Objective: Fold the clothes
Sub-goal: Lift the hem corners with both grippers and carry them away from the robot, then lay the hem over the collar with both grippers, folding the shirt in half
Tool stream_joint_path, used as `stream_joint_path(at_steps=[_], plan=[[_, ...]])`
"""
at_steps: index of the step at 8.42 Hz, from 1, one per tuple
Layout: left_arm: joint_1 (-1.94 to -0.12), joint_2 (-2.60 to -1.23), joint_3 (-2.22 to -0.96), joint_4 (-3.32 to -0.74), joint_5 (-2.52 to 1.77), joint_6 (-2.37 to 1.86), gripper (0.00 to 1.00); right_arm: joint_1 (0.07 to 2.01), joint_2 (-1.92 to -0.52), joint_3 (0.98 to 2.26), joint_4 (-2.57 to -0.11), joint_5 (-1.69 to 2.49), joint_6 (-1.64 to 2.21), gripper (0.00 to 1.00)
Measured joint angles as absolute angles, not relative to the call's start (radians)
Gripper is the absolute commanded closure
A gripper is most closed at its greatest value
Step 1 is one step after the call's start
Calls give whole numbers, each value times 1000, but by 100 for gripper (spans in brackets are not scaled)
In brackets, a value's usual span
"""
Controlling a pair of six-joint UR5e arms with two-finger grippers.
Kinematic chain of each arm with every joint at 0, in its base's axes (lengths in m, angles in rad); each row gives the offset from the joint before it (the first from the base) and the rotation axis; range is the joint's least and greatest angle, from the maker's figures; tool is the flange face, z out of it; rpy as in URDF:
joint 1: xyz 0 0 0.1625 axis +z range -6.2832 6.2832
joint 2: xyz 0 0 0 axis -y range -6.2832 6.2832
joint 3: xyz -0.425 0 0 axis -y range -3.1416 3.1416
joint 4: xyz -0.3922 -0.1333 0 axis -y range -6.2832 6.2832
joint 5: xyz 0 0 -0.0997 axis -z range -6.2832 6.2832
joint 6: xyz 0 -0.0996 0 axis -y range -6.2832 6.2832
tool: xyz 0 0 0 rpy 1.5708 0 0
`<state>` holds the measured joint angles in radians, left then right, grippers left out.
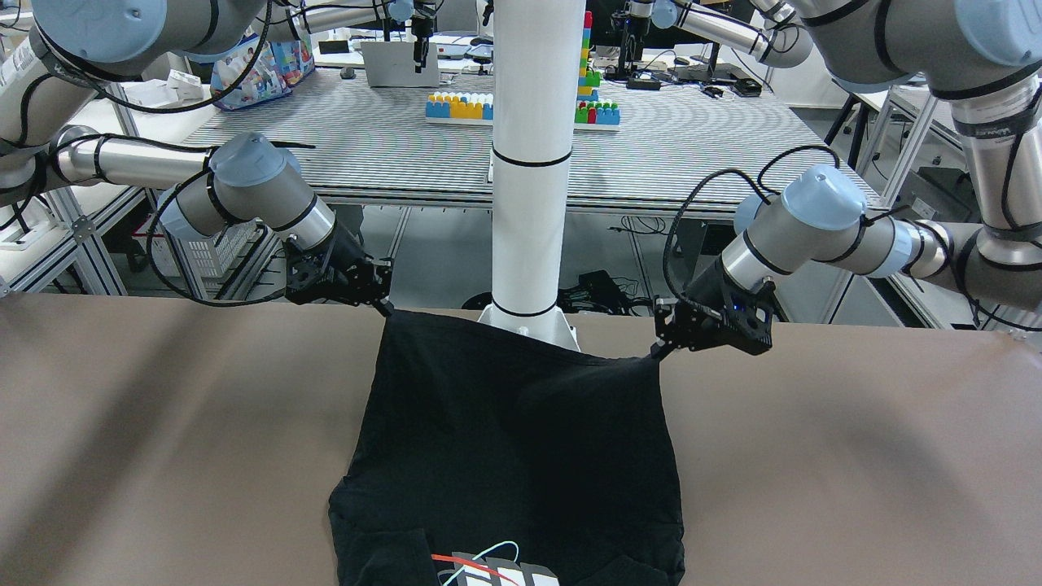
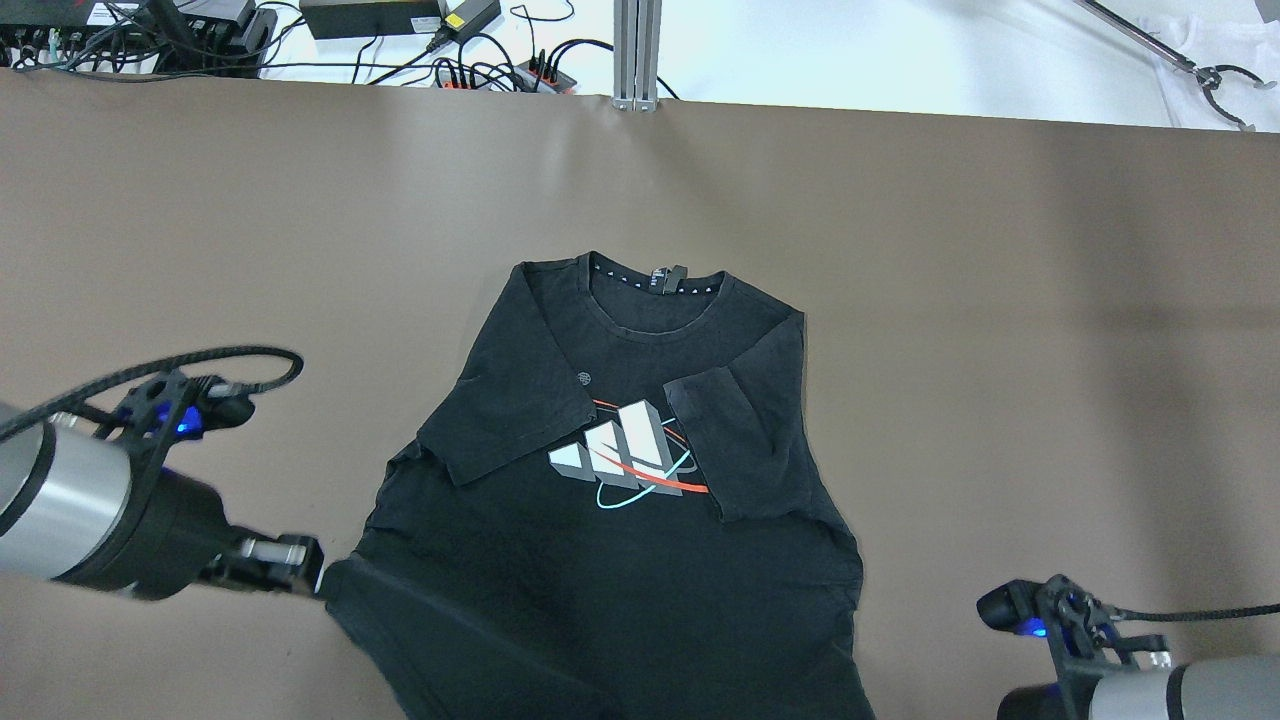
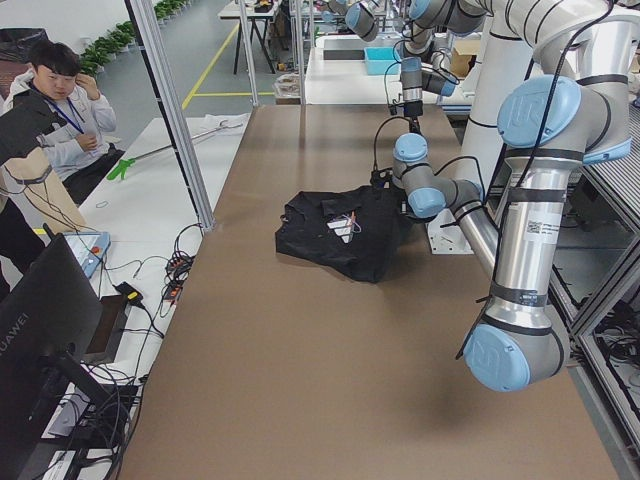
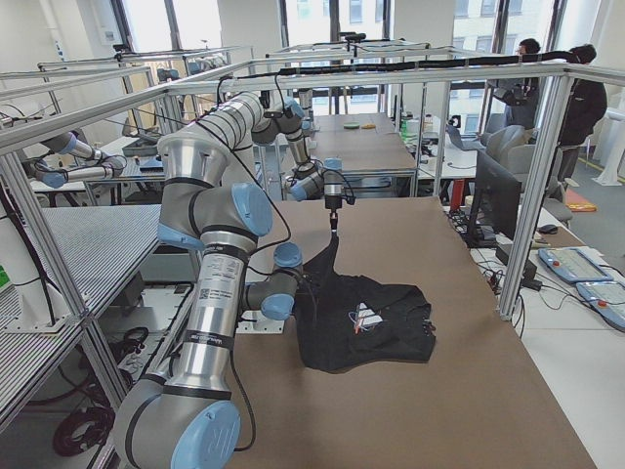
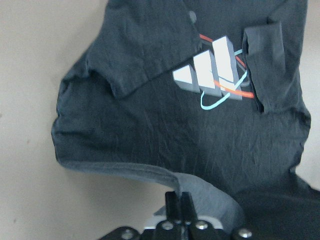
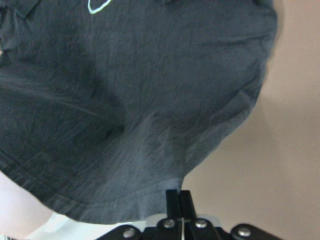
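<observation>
Overhead exterior view: your left hand [image 2: 312, 578] and right hand [image 1: 386, 308] clamp the near hem corners of the shirt [image 2: 600, 600], spread mid-tabletop [image 2: 1000, 300]. The next move probably calls for a level carry toward the far collar [image 2: 650, 333].

Overhead shot chopped the black soft fabric T-shirt [image 2: 600, 600] off at its lower hem, and the right claw [image 1: 386, 308] was mostly out of that frame. Front view lost the collar. Side views were too small to judge the pinch.
</observation>
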<state>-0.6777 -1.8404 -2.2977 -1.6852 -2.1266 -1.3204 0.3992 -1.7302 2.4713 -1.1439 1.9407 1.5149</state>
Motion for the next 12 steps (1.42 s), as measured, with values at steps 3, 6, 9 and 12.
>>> stream_joint_path(at_steps=[3,6,9,12], plan=[[-812,-1954,-2133,-1686,-2044,-1321,100,604,-1649,2327,-1148,1938,1514,100],[-894,-2064,-1973,-1688,-2024,-1317,100,726,-1507,2156,-1151,1938,1508,100],[-901,-2247,-1680,-1717,-1951,-1299,100,771,-1353,1983,-1174,1919,1477,100],[-894,-2338,-1396,-1864,-1880,-1284,100,773,-1255,1856,-1213,1877,1438,100]])
